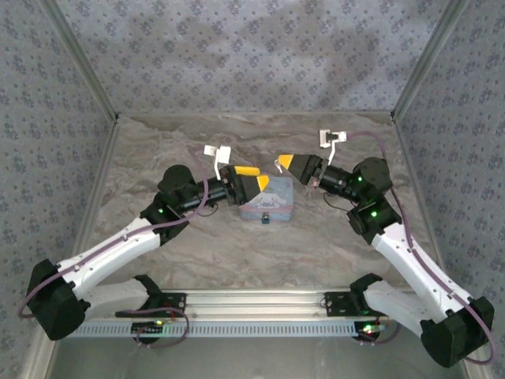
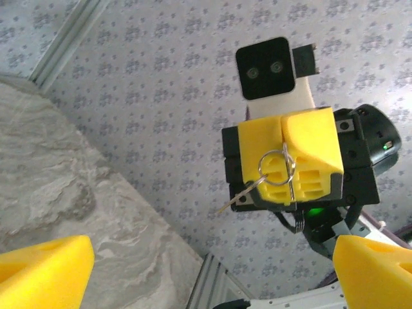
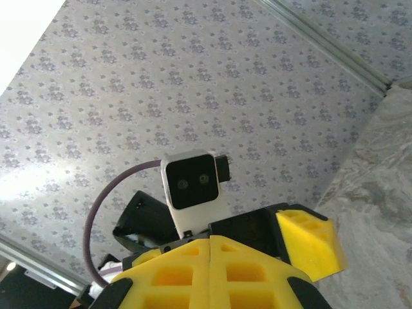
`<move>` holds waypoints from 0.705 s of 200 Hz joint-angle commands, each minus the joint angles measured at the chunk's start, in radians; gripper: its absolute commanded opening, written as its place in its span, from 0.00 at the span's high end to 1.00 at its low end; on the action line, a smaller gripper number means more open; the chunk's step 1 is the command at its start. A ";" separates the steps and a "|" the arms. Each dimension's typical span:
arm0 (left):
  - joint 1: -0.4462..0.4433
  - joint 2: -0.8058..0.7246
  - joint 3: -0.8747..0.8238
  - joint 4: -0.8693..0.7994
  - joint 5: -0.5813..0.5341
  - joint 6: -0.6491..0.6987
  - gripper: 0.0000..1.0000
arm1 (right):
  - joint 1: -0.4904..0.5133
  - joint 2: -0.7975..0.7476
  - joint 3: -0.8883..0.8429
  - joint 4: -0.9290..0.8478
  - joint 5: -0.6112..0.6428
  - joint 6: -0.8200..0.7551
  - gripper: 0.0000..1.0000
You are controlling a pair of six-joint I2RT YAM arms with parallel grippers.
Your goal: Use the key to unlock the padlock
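Seemingly the step is passing key from right to left; tiny dark padlock sits at 6 o'clock of the pale blue tin box. Beyond, the left end effector gapes empty. At its 2 o'clock, the right end effector, clamped tight, pinches the ring of a thin pale metal key. Next: close the left end effector on the key, then let go with the right.

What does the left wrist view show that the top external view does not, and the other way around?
Left wrist view: the key hangs on its ring, which is pinched between the shut fingers of the right pincer. From the top, this is too small to tell.
Top external view: the pale blue tin box, with the dark padlock at its near side.
Both: the right pincer, the open left pincer, the marbled table and the patterned walls.
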 commanded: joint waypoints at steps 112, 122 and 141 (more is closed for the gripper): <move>-0.010 0.044 0.059 0.208 0.146 -0.054 0.38 | 0.043 0.047 0.035 0.128 0.033 0.099 1.00; -0.010 0.041 0.059 0.200 0.145 -0.050 0.41 | 0.043 0.045 0.035 0.127 0.033 0.099 1.00; -0.011 0.037 0.059 0.188 0.141 -0.038 0.45 | 0.043 0.044 0.031 0.129 0.033 0.102 1.00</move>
